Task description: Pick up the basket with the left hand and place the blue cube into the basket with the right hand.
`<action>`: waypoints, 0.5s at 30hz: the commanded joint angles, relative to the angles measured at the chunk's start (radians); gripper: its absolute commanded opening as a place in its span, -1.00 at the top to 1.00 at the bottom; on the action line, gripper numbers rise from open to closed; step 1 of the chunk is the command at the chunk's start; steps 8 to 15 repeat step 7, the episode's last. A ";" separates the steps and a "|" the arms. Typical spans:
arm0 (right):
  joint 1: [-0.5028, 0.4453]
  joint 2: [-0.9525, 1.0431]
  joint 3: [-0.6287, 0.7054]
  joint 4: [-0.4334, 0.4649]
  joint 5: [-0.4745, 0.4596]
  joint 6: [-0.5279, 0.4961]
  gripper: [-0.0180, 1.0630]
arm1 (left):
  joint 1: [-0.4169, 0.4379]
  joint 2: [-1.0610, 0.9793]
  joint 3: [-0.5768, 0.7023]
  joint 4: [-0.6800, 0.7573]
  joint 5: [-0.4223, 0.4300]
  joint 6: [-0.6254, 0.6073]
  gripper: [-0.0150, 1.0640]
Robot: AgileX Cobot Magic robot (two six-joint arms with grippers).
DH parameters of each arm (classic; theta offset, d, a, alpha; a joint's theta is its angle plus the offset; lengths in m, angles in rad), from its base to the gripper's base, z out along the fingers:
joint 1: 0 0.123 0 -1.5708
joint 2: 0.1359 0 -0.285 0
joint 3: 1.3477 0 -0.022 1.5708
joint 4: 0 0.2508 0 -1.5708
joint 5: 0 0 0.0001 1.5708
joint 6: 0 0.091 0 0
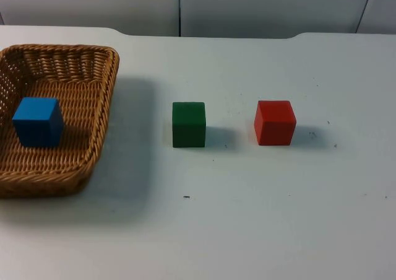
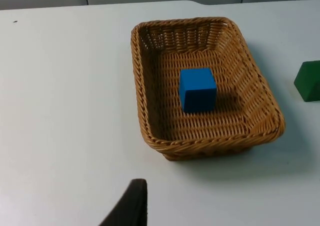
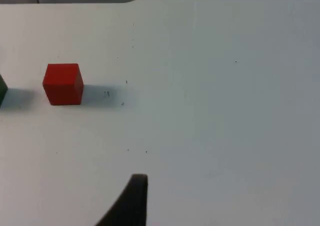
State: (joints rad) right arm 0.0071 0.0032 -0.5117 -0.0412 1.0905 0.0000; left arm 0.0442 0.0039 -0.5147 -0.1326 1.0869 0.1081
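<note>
The woven wicker basket (image 1: 93,137) rests on the white table at the left. The blue cube (image 1: 38,121) lies inside it on the basket floor, also seen as the blue cube (image 2: 198,89) within the basket (image 2: 150,106) in the left wrist view. My left gripper (image 2: 131,206) hangs over bare table, well short of the basket's near rim and touching nothing. My right gripper (image 3: 131,201) hovers over bare table, well away from the red cube (image 3: 63,83). Neither gripper holds anything that I can see.
A green cube (image 1: 189,124) stands near the table's middle, and a red cube (image 1: 275,122) to its right. A corner of the green cube (image 2: 309,80) sits just beyond the basket's side. The grey partition wall (image 1: 247,7) closes the far edge.
</note>
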 commanded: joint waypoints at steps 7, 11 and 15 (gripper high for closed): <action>-0.008 -0.003 0.003 -0.005 -0.012 0.000 -0.98 | -0.006 -0.004 0.004 0.034 -0.009 -0.059 -0.98; -0.008 -0.003 0.003 -0.005 -0.012 0.000 -0.98 | -0.006 -0.004 0.004 0.034 -0.009 -0.059 -0.98; -0.008 -0.003 0.003 -0.005 -0.012 0.000 -0.98 | -0.006 -0.004 0.004 0.034 -0.009 -0.059 -0.98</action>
